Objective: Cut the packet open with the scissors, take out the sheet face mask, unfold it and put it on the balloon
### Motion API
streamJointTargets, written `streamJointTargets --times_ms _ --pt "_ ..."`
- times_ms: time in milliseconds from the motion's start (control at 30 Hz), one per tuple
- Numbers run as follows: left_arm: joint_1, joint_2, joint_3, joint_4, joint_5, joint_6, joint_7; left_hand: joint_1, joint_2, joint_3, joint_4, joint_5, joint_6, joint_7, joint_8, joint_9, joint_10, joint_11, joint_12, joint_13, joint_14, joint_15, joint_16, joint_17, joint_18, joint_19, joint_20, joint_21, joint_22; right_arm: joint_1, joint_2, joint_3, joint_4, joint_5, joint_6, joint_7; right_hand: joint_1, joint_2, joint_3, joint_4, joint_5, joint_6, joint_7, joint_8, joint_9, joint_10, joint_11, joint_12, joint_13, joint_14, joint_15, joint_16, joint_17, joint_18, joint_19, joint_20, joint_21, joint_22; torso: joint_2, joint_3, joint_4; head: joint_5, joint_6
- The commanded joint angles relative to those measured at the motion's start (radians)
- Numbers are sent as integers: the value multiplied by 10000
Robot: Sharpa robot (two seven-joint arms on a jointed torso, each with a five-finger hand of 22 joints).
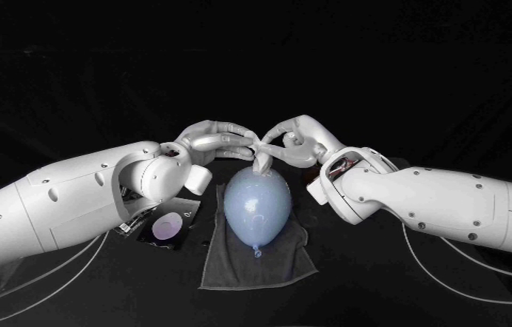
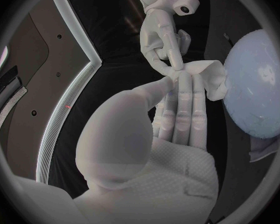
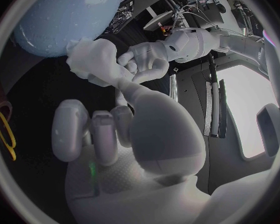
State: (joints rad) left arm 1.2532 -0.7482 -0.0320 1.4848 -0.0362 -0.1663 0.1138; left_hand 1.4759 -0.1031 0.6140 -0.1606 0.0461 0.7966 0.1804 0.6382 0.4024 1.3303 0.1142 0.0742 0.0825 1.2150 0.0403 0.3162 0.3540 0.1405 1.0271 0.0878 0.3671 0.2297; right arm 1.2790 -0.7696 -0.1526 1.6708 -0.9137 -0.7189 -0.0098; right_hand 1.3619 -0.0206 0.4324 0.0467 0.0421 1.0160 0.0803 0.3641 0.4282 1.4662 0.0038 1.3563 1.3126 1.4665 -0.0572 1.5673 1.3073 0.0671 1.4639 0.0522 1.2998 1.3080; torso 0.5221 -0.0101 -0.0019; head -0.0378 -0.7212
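Observation:
A pale blue balloon (image 1: 256, 205) lies on a grey towel (image 1: 256, 264) in the middle of the table. Just above its far end, my left hand (image 1: 214, 142) and right hand (image 1: 296, 140) meet fingertip to fingertip. Both pinch the folded white sheet face mask (image 1: 261, 162), which hangs crumpled down onto the balloon's top. The left wrist view has my left hand's fingers (image 2: 184, 109) on the mask (image 2: 211, 79) beside the balloon (image 2: 258, 89), with the right hand (image 2: 162, 40) opposite. In the right wrist view the mask (image 3: 93, 59) sits between my right hand (image 3: 115, 129) and the left hand (image 3: 152, 59), close to the balloon (image 3: 65, 15).
The dark opened packet (image 1: 171, 227) with a purple oval lies on the table left of the towel, under my left forearm. Yellow scissors handles (image 3: 4, 129) lie on the black table off to the side. The towel's corner (image 2: 261, 147) pokes out from under the balloon.

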Motion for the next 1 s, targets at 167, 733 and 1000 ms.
streamJointTargets --times_ms 167,733,1000 --pt "11 -25 15 -33 -24 92 120 -19 96 181 -241 36 64 13 -10 -6 272 -146 28 15 -13 -73 36 7 116 -67 10 61 8 -7 -111 0 49 182 67 166 -205 -96 84 29 64 -113 29 53 -9 -39 21 -120 940 1043 2 35 2635 -117 65 -29 -43 1883 2 1 4 -18 -2" --pt "11 -50 15 -70 -36 87 127 -24 101 191 -256 36 63 12 -6 -11 275 -147 26 17 -16 -74 35 27 115 -83 8 83 22 -7 -292 0 105 256 68 232 -270 94 410 50 66 -178 37 141 39 -45 25 -141 934 1043 10 35 2635 -125 79 -14 9 1897 1 -3 3 -19 2" --pt "11 -52 15 -67 -35 86 190 -44 105 209 -283 36 64 12 4 -20 282 -147 22 22 -23 -74 34 72 113 -116 6 132 54 -7 -335 0 106 390 58 302 -377 -30 488 32 62 -260 69 172 63 -78 52 -207 893 1043 26 35 2635 -116 59 -4 -41 1883 0 -3 3 -23 11"
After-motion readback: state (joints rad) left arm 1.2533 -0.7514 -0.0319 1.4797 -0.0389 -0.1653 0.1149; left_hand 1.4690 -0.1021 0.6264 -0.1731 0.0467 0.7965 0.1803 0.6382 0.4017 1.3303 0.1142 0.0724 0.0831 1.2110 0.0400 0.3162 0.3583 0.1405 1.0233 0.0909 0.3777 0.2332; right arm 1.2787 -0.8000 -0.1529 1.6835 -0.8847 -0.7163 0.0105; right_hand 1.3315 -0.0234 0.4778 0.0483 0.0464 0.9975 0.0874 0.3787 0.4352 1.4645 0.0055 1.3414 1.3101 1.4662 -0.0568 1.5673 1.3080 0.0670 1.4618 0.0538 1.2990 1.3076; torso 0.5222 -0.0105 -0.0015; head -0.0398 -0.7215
